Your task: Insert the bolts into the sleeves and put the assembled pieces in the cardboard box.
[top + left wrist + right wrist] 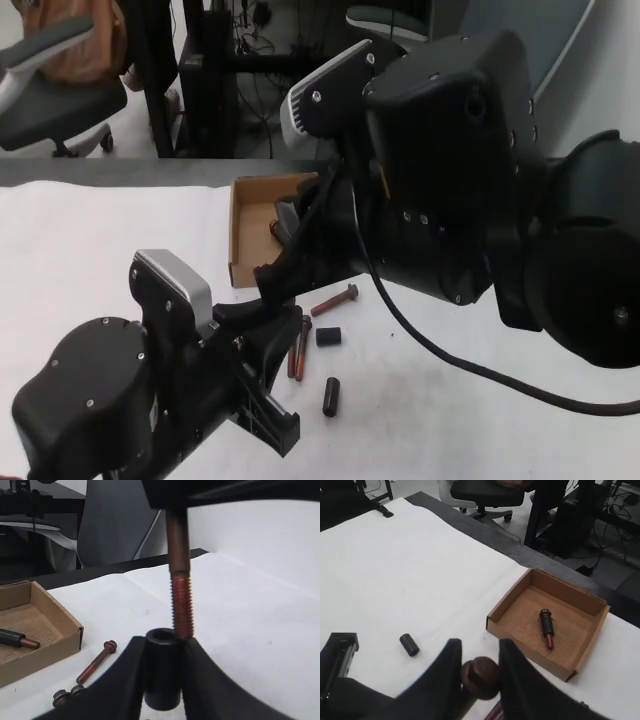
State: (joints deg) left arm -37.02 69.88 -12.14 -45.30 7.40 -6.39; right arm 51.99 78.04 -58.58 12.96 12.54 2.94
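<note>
My left gripper (162,652) is shut on an upright black sleeve (162,672) with its bore facing up. A copper bolt (181,600) hangs thread-down over it, its tip at the sleeve's rim, to one side of the bore. My right gripper (480,655) is shut on this bolt's head (480,676). The cardboard box (510,625) holds one assembled piece (546,627), which also lies in the box (55,625) as a dark piece (15,639). In the high view the left arm (110,390) and the right arm (450,200) meet beside the box (245,225).
Loose bolts (335,299) (298,345) and two black sleeves (329,336) (330,396) lie on the white bench near the box. The bench's dark far edge (110,172) runs behind, with an office chair (60,95) beyond.
</note>
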